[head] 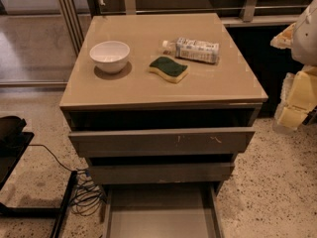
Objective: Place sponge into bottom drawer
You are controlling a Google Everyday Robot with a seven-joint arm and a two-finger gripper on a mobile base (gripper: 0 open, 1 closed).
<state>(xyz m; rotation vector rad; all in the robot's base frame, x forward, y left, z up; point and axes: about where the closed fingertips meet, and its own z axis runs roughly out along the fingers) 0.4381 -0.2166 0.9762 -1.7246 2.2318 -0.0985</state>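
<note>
Sponge [169, 69] atop cabinet [148, 90] — gripper [296, 103] far right

Sponge [169, 68]: dark green over pale yellow. Bowl [110, 55] at its 9 o'clock: white. Bottle [195, 49] at 1 o'clock: clear, white label with dark print. Cabinet top [213, 86]: taupe. Top drawer [163, 142]: grey, pale scratches. Bottom drawer [161, 217]: grey. Floor [277, 192]: speckled beige. Gripper [296, 100], frame's 3 o'clock: pale yellow pads.

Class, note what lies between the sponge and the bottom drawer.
In the camera view, the partly open top drawer and middle drawer sit between the sponge and the open bottom drawer. The end effector hangs at the right edge.
</note>
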